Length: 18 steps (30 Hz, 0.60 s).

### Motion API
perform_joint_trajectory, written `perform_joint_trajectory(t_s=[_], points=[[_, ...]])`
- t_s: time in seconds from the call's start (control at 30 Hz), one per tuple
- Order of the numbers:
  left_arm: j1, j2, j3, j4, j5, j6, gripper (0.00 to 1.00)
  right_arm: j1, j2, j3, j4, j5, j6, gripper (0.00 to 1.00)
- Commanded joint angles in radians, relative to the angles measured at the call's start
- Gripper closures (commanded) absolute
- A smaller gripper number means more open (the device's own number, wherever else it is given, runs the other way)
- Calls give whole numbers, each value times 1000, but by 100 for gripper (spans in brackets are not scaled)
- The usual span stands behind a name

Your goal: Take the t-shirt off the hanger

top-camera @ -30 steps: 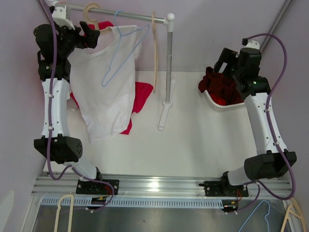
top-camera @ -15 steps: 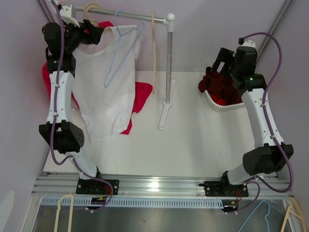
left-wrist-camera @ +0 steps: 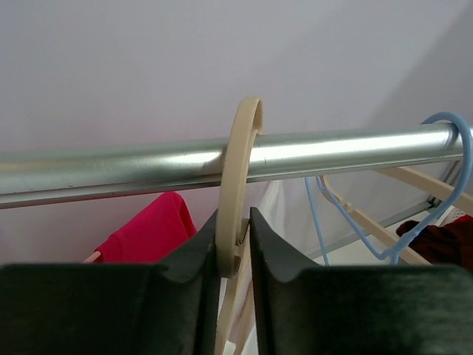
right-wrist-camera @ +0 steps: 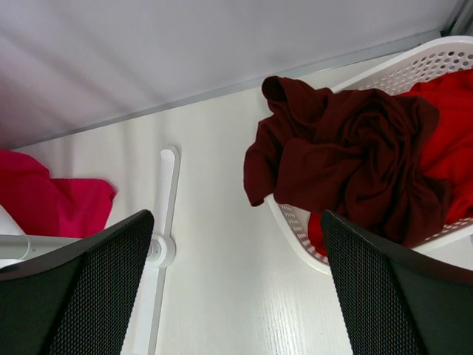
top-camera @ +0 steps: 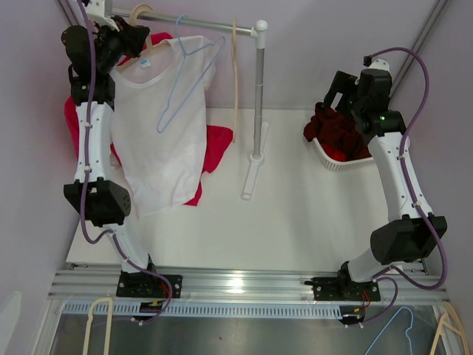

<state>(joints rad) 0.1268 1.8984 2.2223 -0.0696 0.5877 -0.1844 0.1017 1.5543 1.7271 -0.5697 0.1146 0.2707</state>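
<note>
Left end effector (left-wrist-camera: pixel 235 240) newly around hanger (left-wrist-camera: pixel 244 133)

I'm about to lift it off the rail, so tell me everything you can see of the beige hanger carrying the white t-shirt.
The beige hanger looks like smooth wood or plastic. Its rounded hook sits over the silver rail, near the rail's left end in the top view. The left gripper pinches the hook's stem, one finger on each side. Below, the white t-shirt hangs from it and hides most of its arms.
</note>
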Motion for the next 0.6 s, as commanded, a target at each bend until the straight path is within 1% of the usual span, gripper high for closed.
perform_joint_trajectory(t_s=[0.0, 0.03, 0.07, 0.1, 0.27, 0.37, 0.57], points=[[10, 11, 57, 22, 44, -29, 82, 6, 3, 34, 25, -7, -11, 0], [8, 11, 65, 14, 44, -35, 87, 4, 4, 32, 24, -9, -11, 0], [8, 13, 66, 10, 43, -38, 97, 7, 6, 32, 24, -10, -13, 1], [7, 13, 74, 4, 44, -40, 99, 7, 6, 31, 22, -10, -11, 1], [8, 8, 102, -48, 17, -58, 99, 12, 1, 31, 19, -13, -10, 1], [7, -2, 108, -42, 6, -78, 99, 16, -5, 28, 18, -13, -8, 1], [2, -57, 112, -22, -92, -113, 99, 21, -14, 26, 11, -7, -10, 1]])
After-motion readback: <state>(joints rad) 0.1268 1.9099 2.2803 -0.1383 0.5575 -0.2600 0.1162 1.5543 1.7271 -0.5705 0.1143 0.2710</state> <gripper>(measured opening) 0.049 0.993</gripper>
